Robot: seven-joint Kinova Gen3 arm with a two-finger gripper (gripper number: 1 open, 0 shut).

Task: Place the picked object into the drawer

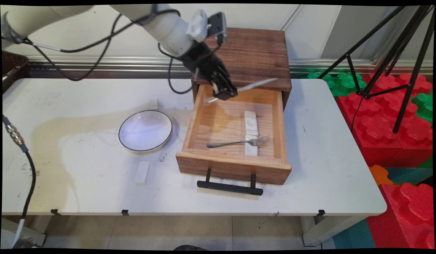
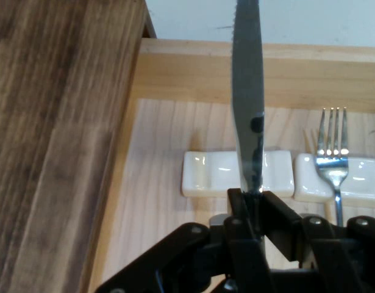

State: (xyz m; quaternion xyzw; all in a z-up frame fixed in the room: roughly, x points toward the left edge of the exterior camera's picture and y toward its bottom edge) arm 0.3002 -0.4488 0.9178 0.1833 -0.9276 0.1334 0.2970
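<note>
Gripper clamped on a table knife, held roughly level above the back of the open wooden drawer, blade toward the counter's right. In the drawer a fork lies across the nearer of two white rests. No legible writing seen; a black-rimmed white plate sits left of the drawer.
</note>
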